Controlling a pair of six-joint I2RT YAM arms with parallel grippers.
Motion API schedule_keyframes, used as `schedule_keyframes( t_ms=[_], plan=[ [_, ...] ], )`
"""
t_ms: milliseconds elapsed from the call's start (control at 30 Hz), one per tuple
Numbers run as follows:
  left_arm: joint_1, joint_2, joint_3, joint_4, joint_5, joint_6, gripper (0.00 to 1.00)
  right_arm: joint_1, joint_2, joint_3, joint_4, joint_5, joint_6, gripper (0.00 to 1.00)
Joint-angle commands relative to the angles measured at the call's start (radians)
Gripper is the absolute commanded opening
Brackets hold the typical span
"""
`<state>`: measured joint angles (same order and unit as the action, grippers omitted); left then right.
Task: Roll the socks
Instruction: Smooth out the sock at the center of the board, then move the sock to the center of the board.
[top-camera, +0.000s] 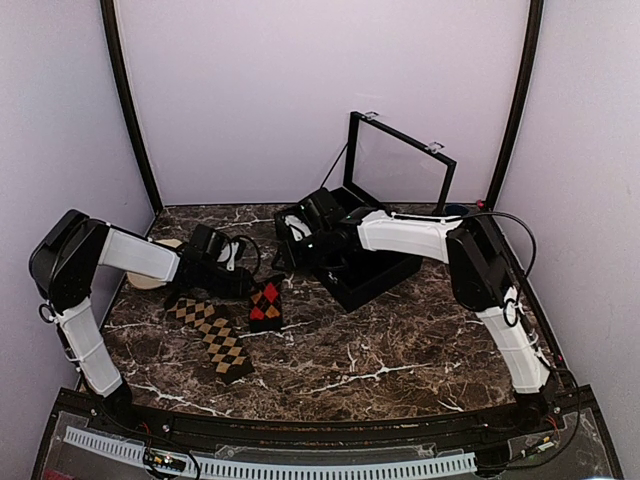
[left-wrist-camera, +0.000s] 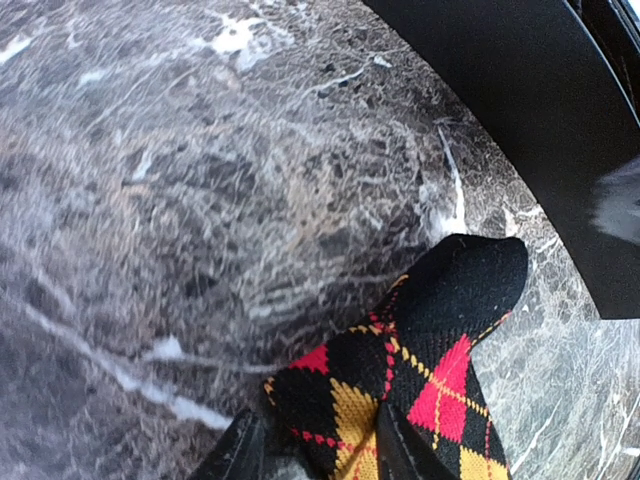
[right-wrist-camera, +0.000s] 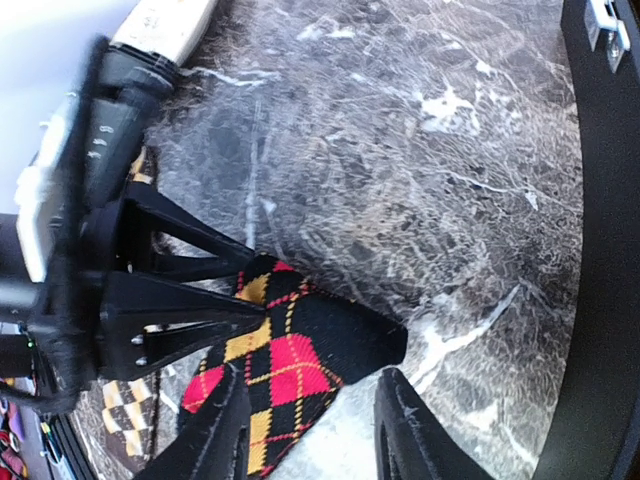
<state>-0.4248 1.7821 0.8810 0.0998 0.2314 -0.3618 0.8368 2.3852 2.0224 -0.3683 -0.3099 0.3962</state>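
Observation:
The red-and-orange argyle sock (top-camera: 265, 305) lies on the marble table (top-camera: 400, 350), partly folded, its black toe end pointing toward the black box. My left gripper (top-camera: 250, 286) is part open around a fold of this sock (left-wrist-camera: 440, 380); its fingers (left-wrist-camera: 400, 450) straddle the fabric. The right wrist view shows the same sock (right-wrist-camera: 300, 360) with the left gripper's fingers around it. My right gripper (top-camera: 288, 255) hovers just above the sock's toe end, open and empty (right-wrist-camera: 310, 430). The tan-diamond sock (top-camera: 212, 338) lies flat to the left front, untouched.
A black box (top-camera: 375, 275) with an upright open lid frame (top-camera: 400, 160) stands right of the socks; its edge shows in both wrist views (left-wrist-camera: 520, 120) (right-wrist-camera: 600, 250). A tan round object (top-camera: 150, 275) lies behind the left arm. Purple walls enclose the table.

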Motion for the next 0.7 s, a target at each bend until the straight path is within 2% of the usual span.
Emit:
schedule_keyframes(
  t_ms=[0, 433, 667],
  plan=[
    [0.018, 0.043, 0.029, -0.059, 0.047, 0.054, 0.41, -0.025, 0.045, 0.042, -0.006, -0.059, -0.041, 0.43],
    [0.029, 0.085, 0.063, -0.100, 0.185, 0.179, 0.36, -0.038, 0.090, 0.049, 0.061, -0.078, -0.058, 0.46],
    [0.030, 0.073, 0.046, -0.135, 0.208, 0.207, 0.32, 0.003, 0.102, 0.094, 0.002, 0.013, -0.109, 0.46]
  ],
)
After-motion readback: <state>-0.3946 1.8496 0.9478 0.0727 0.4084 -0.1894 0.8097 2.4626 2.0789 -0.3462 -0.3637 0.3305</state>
